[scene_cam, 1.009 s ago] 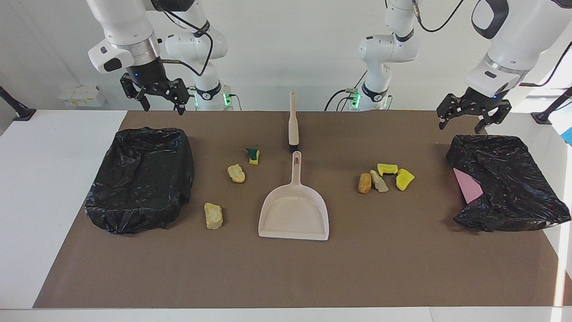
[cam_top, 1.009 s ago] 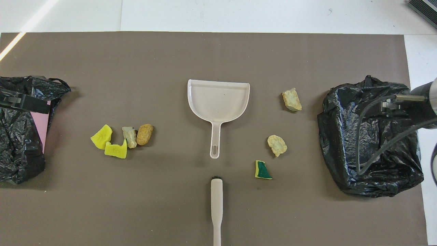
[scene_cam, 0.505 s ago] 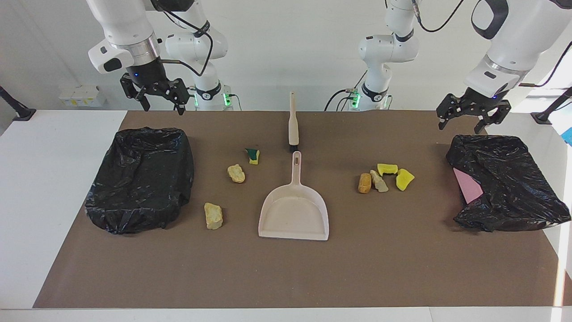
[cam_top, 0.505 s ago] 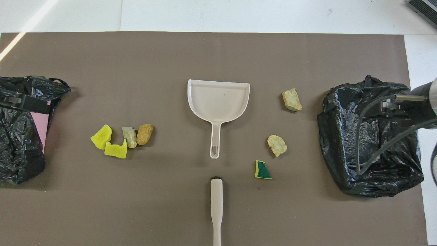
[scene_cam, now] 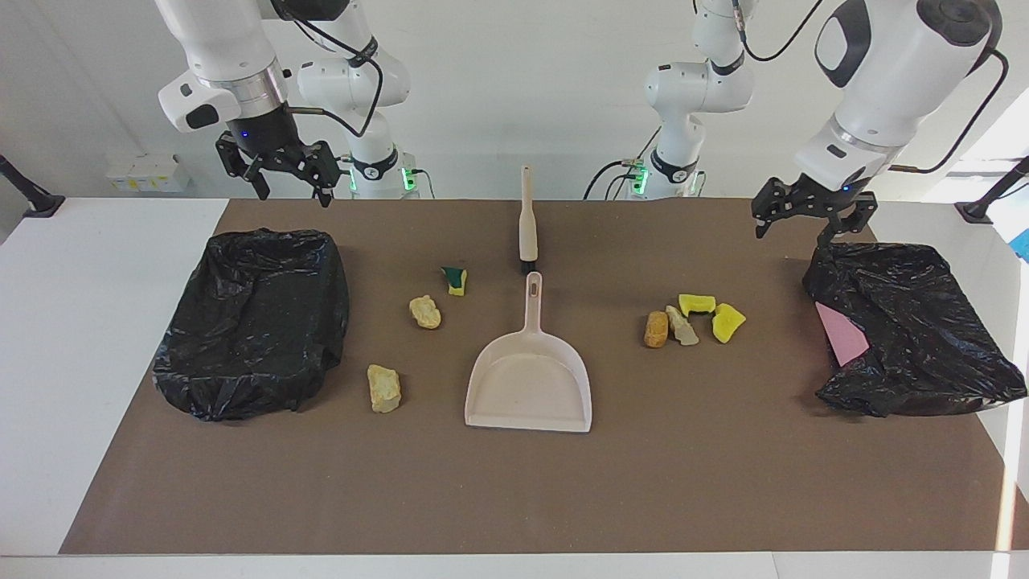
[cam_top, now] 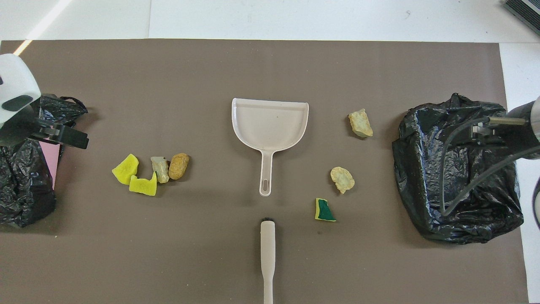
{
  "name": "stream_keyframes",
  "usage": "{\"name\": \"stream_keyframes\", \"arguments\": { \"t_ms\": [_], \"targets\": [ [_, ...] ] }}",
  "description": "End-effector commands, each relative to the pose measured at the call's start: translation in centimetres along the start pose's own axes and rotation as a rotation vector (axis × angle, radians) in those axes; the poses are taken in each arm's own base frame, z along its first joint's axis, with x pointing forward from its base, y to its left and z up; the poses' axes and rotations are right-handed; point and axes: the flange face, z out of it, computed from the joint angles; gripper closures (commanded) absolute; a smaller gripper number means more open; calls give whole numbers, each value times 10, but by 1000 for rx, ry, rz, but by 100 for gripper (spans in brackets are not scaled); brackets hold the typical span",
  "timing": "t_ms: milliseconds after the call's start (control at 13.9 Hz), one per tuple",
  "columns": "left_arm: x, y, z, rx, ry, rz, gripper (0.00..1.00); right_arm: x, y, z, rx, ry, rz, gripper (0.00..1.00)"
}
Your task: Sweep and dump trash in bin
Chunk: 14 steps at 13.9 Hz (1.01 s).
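I see my left gripper (scene_cam: 792, 223) hanging in the air with its fingers spread wide and nothing between them, over the brown mat beside the robot-side edge of the black bag-lined bin with a pink panel showing (scene_cam: 908, 330) at the left arm's end of the counter (scene_cam: 96, 322). From overhead I catch that gripper (cam_top: 63, 135) at the edge of the same bin (cam_top: 21, 190). My right gripper (scene_cam: 291, 178) waits, also spread wide and empty, up over the robot-side edge of the mat by the second black bag-lined bin (scene_cam: 253, 322) at the right arm's end.

The trash lies in two loose groups on the brown mat (scene_cam: 514, 498). Toward the left arm's end, four scraps sit bunched together: an orange-brown foam lump (scene_cam: 656, 329), a pale tan scrap (scene_cam: 683, 326) touching it, and two bright yellow sponge pieces (scene_cam: 698, 304) (scene_cam: 728, 322). Toward the right arm's end, three more lie apart from one another: a yellow sponge scrap with a green side (scene_cam: 456, 280), a pale yellow foam lump (scene_cam: 425, 311), and a pale tan chunk (scene_cam: 384, 388) that lies farthest from the robots, near the bin there.

Between the two groups I see the beige plastic dustpan (scene_cam: 529, 378), flat on the mat with its handle pointing toward the robots. The beige hand brush (scene_cam: 527, 215) lies in line with that handle, just nearer the robots, not touching it
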Motion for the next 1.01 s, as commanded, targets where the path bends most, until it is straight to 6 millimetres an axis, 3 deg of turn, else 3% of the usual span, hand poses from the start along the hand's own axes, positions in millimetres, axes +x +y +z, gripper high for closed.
{"name": "stream_keyframes", "arguments": {
  "t_ms": [0, 216, 288, 577, 937],
  "targets": [
    [-13, 45, 22, -11, 22, -28, 0, -2, 13, -1, 10, -15, 26, 0],
    [-34, 98, 47, -28, 12, -9, 0, -2, 18, -1, 9, -19, 35, 0],
    [-45, 125, 56, -29, 13, 16, 0, -1, 18, -1, 9, -19, 37, 0],
    [-86, 198, 96, -59, -17, 40, 0, -3, 16, 1, 8, -22, 32, 0],
    [-140, 303, 147, -56, -17, -13, 0, -10, 2, 6, 4, 22, 9, 0]
  ]
}}
